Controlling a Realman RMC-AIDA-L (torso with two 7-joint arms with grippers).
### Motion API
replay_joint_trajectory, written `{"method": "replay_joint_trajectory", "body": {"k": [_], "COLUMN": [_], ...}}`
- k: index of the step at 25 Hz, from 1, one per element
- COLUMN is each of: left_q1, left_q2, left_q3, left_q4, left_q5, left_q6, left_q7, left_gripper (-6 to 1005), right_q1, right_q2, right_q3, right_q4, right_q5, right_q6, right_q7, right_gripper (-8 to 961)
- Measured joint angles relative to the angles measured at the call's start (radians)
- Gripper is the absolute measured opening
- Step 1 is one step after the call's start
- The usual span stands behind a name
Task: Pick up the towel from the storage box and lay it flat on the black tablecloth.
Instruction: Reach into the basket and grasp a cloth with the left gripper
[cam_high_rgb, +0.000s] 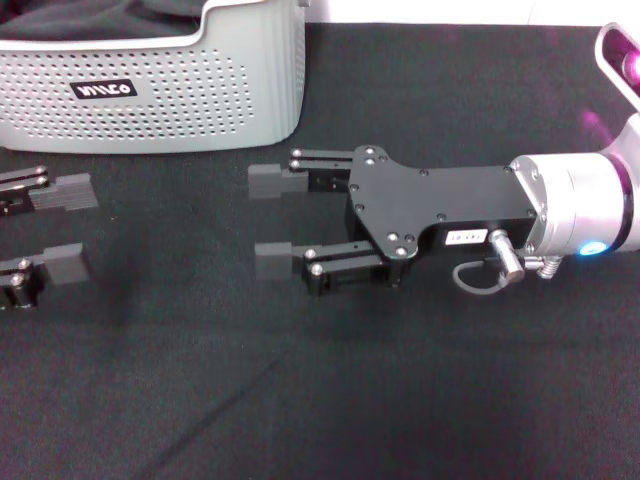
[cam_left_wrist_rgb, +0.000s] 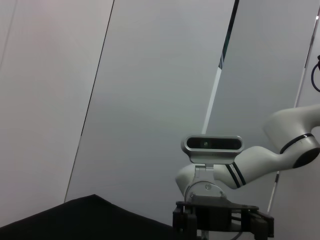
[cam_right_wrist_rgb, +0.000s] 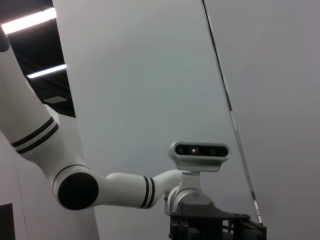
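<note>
Over black tablecloth (cam_high_rgb: 400, 400), right end effector (cam_high_rgb: 270, 222) lies level, spread.

The box (cam_high_rgb: 150, 90) is light grey, patterned with rows of small dark perforations, and carries a black label with white letters. What shows inside it is dark. The tablecloth (cam_high_rgb: 350, 400) is plain black with a fine speckled texture. The right gripper (cam_high_rgb: 270, 222) is black with grey finger pads (cam_high_rgb: 268, 182), silver screws and a small white sticker; its arm is white with a black ring and a blue light. The left gripper (cam_high_rgb: 62, 228) is black with grey pads.
</note>
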Motion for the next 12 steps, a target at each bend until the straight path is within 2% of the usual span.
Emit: {"method": "replay_joint_trajectory", "body": {"k": [12], "left_q1": [0.000], "left_q2": [0.000], "left_q3": [-0.026], "left_q4": [-0.001], "left_q5": [0.017], "left_q6": [0.000], "left_q7": [-0.022], "left_gripper": [711], "right_q1": [-0.044], "right_q2": [0.000], "right_q3": [0.053], "right_q4": [-0.025], "right_q5": [-0.026], "right_q6": [-0.006], "right_q7": [0.012], "right_gripper": [737]}}
